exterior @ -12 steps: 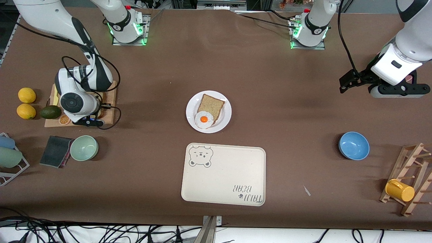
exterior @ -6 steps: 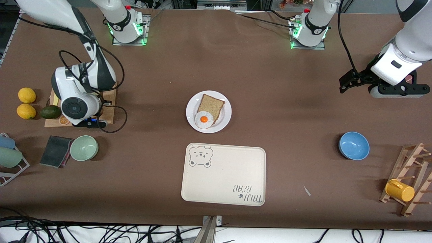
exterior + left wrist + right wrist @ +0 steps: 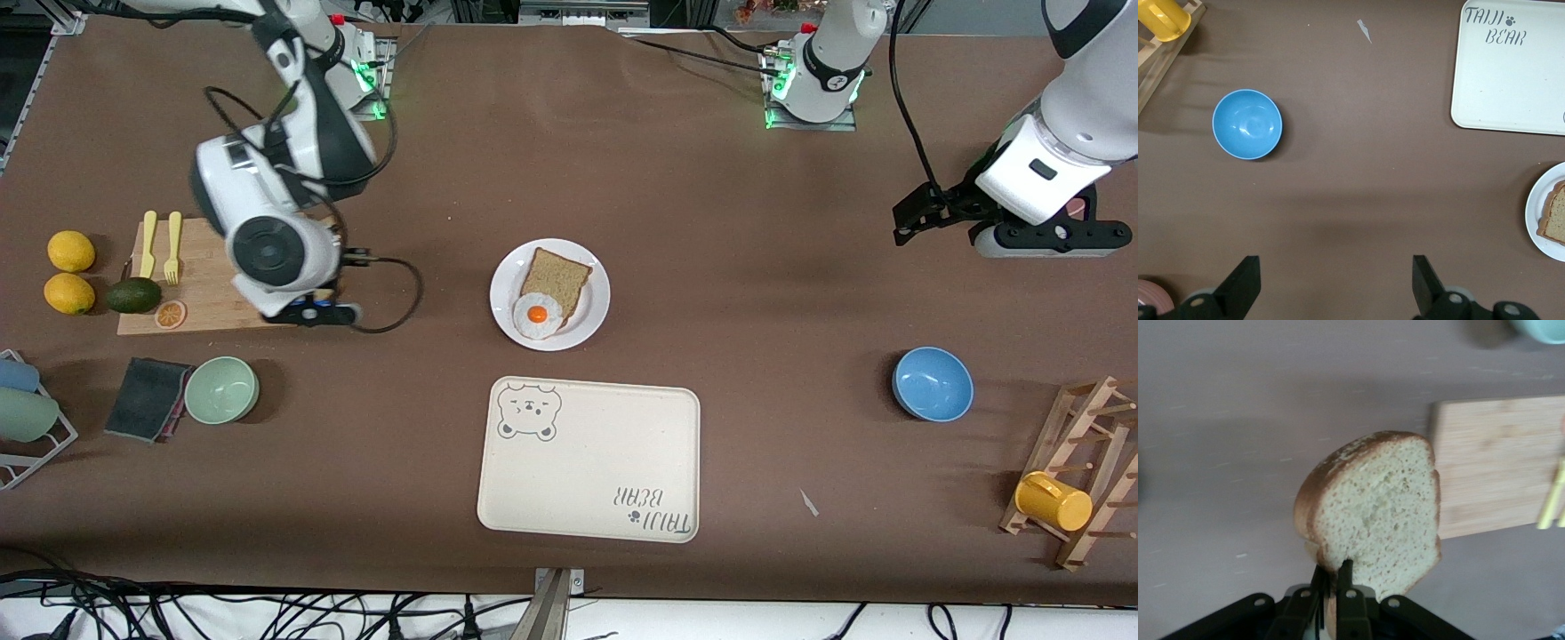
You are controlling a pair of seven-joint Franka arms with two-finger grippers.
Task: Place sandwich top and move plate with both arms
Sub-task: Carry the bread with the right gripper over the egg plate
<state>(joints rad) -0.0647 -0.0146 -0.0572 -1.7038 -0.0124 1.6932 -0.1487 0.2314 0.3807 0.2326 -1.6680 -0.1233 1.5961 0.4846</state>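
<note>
The right tool has lifted off the board, pinching the bread tight. Next stop: the plate. The left tool waits, wide open, holding nothing.

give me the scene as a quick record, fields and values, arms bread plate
right pincer: shut on the sandwich top, over the table by the cutting board
left pincer: open, waiting over bare table at the left arm's end
plate: mid table, holds a bread slice with a fried egg on it
tray: nearer the front camera than the plate, nothing on it
step left: top slice not yet on the egg
</note>
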